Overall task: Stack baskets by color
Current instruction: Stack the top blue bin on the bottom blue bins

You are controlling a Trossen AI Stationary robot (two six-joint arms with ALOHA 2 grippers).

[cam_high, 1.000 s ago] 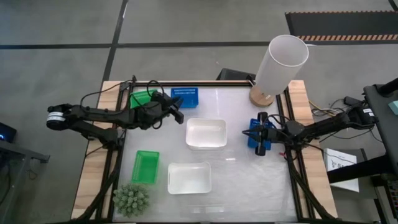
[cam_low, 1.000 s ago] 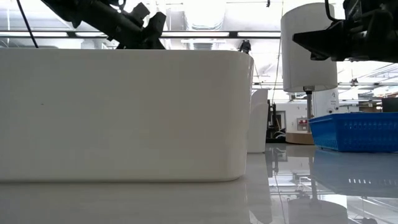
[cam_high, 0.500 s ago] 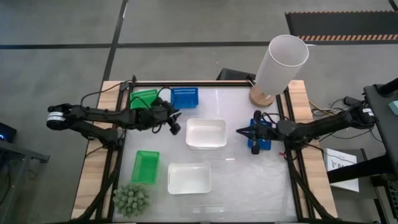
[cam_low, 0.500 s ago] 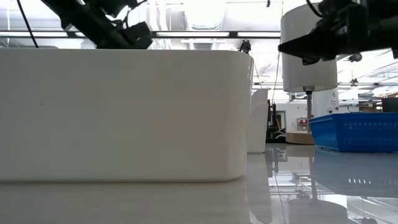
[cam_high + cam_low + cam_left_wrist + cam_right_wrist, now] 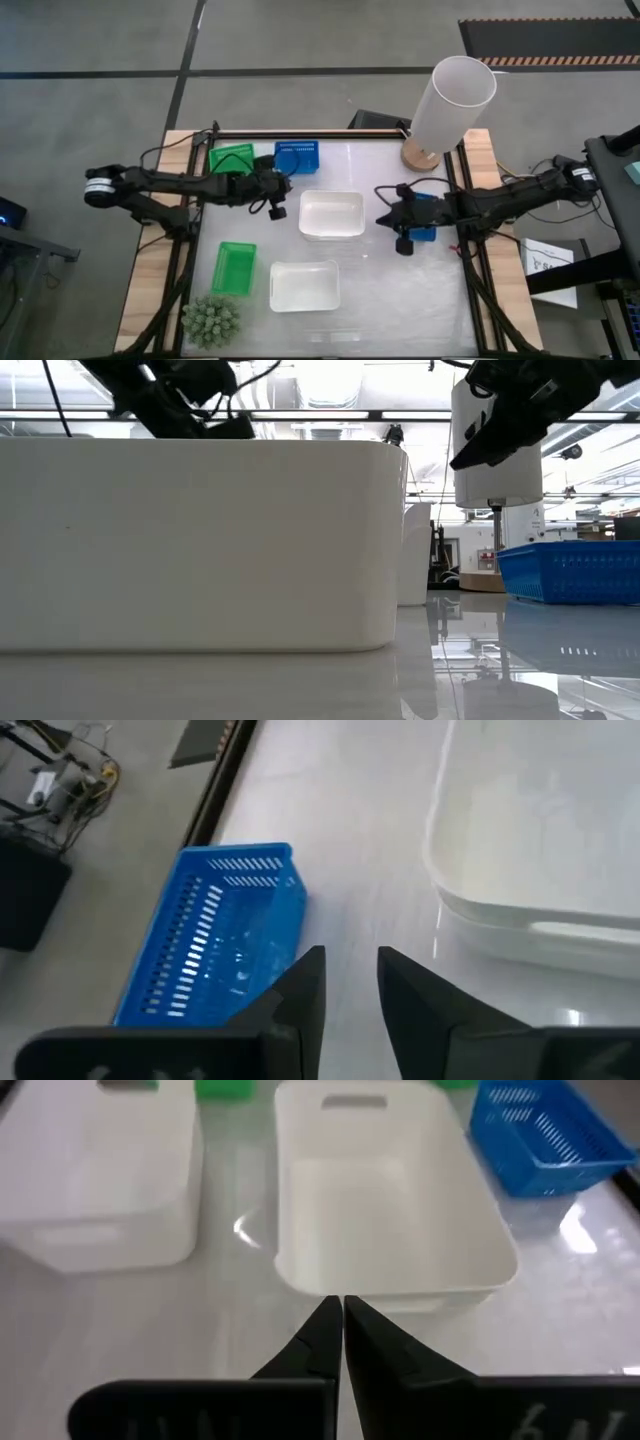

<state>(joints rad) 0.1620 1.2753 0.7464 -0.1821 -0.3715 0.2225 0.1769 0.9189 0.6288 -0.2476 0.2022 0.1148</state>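
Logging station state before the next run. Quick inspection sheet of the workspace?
Surface: glossy white table, wooden edges.
Job's things: two green baskets, two blue baskets, two white baskets; none stacked.
Clutter: white cylinder at a far corner, spiky green plant at a near corner.
Grippers: left gripper beside a blue basket, jaws slightly apart, empty; right gripper jaws shut, empty.
Cables: run along both arms.
Surroundings: grey floor; no person seen.

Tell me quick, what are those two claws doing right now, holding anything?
Left gripper: fingers slightly apart, holding nothing, above the table near the blue basket.
Right gripper: shut, empty, pointing at a white basket.
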